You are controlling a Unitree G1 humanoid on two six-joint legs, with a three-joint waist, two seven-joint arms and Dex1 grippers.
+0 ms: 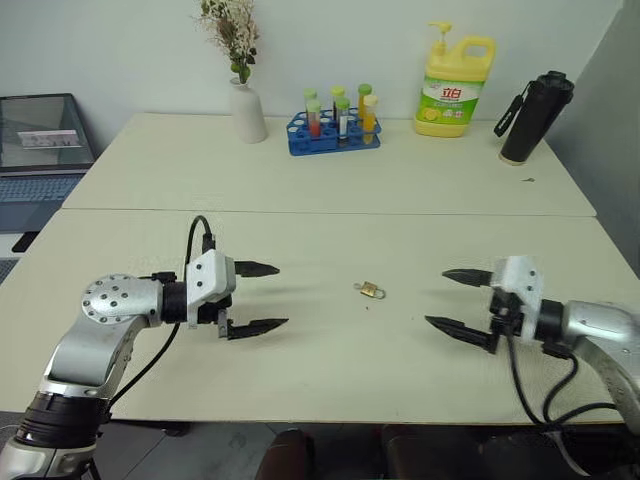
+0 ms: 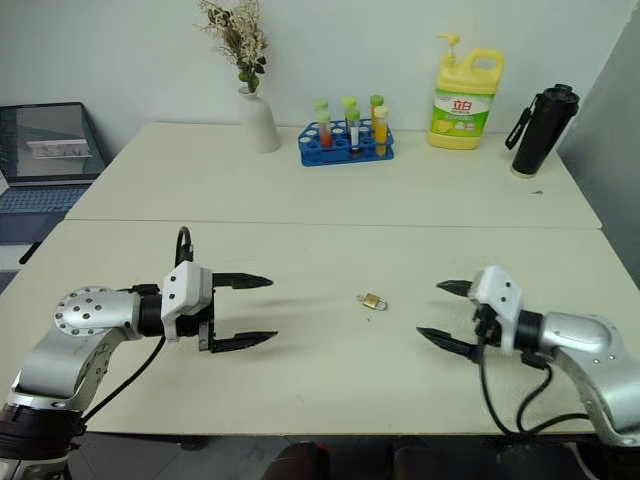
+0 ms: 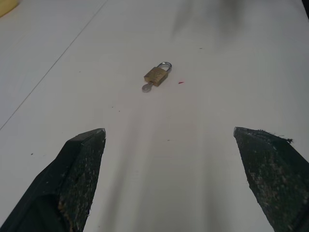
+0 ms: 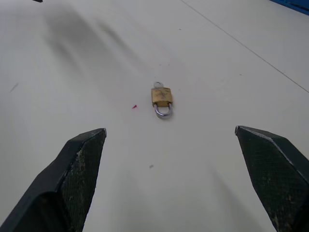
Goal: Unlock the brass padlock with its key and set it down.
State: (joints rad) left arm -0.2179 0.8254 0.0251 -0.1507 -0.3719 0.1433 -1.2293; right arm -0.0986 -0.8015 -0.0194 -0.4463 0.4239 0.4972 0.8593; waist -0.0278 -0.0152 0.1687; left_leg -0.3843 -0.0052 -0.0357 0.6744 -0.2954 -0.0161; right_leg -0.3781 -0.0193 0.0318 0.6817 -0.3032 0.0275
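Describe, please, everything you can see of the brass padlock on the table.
The brass padlock is tiny, with a golden-yellow, metallic-looking body and a thin silvery shackle loop, which looks seated in the body. A small silvery key head sticks out of the end opposite the shackle. It lies flat on the cream table, roughly midway between the two grippers, touched by neither. Both point toward it with jaws wide open. A tiny red speck lies beside it on the tabletop.
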